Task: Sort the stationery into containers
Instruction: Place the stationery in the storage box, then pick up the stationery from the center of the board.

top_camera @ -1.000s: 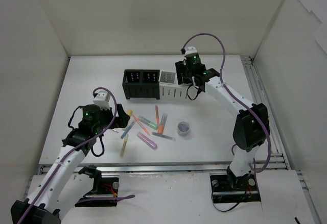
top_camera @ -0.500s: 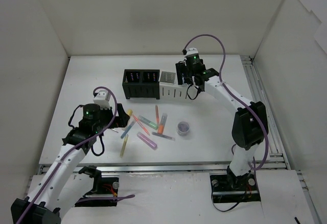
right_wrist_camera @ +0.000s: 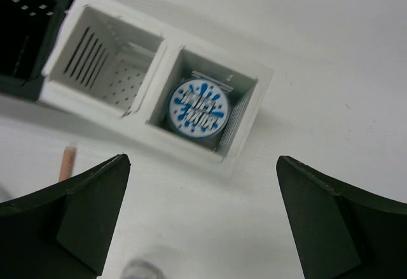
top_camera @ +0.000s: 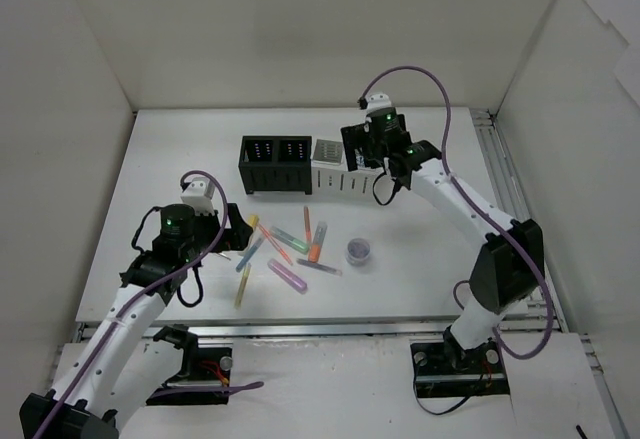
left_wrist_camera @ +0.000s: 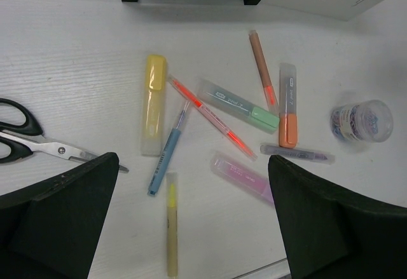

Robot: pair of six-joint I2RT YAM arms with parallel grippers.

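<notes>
The left hand [left_wrist_camera: 192,171] is open wide and empty. It hangs over a heap of pens on the white surface [left_wrist_camera: 76,50]. Under it lie a yellow marker [left_wrist_camera: 152,110], a green marker [left_wrist_camera: 238,105], an orange marker [left_wrist_camera: 288,117] and a pink marker [left_wrist_camera: 245,177]. Thin pens lie among them: a blue pen [left_wrist_camera: 165,161], a red pen [left_wrist_camera: 213,119], a brown pen [left_wrist_camera: 261,69], a purple pen [left_wrist_camera: 297,154] and a yellow pen [left_wrist_camera: 172,228]. The red pen crosses the tip of the blue pen and lies just beside the green marker. The purple pen lies right at the end of the orange marker. The scissors [left_wrist_camera: 28,139] lie left of the yellow marker, partly hidden by a finger. A small clear round tub [left_wrist_camera: 360,121] sits alone to the right of the heap.

The right hand [right_wrist_camera: 202,161] is open wide and empty too, right above the white box [right_wrist_camera: 102,95]. A round tub with a blue and white lid lies flat in the part of that box farther from the black box [right_wrist_camera: 19,37]. The two boxes stand side by side, behind the heap and apart from it.
</notes>
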